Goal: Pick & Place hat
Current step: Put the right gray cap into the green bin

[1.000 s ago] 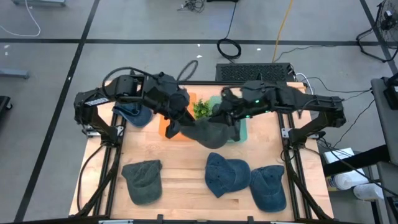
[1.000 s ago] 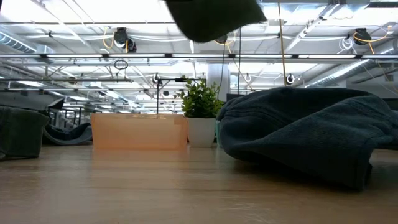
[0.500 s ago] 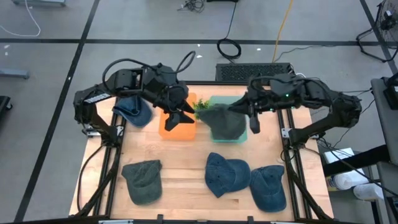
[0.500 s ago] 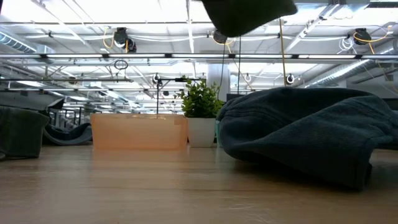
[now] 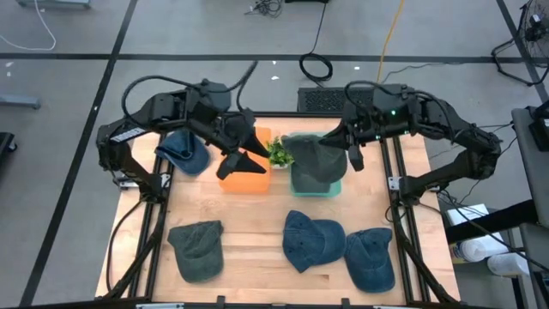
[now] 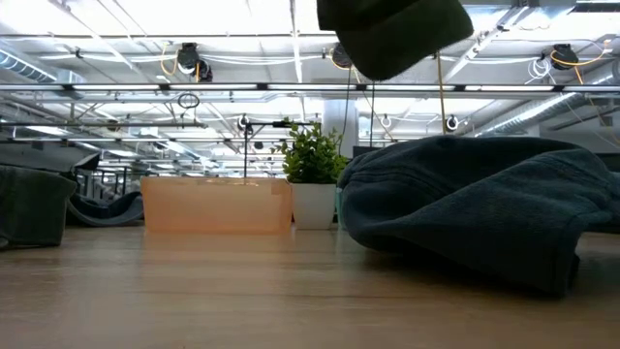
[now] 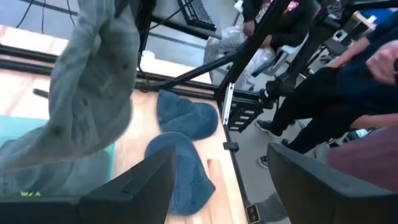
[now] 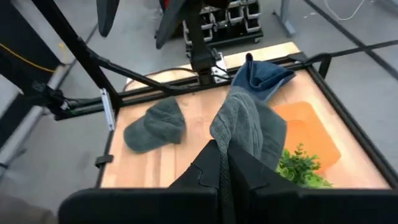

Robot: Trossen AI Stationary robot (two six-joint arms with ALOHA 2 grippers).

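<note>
A grey-green hat hangs from my right gripper, which is shut on it above the teal bin at the table's far side. The low view shows that hat high in the air. My left gripper stands open over the orange bin, a little left of the hat, with nothing between its fingers. Another grey-green hat lies flat at the near left. Blue hats lie at the far left and at the near right. My right gripper pinches a bunched fold at the hat's top between its two shut fingers. The fingers come from the table's right, slanting down. The hat hangs slack below them, lifted clear of the table and above the teal bin.
A small potted plant stands between the orange and teal bins. A second blue hat lies at the near right corner, and one fills the low view's foreground. People sit beyond the table's right edge.
My left gripper has opened, let go of the grey-green hat and risen a little. My right gripper has carried the hat toward the right and far edges, from above the table's middle to above the teal bin, where it now hangs from that gripper alone.
</note>
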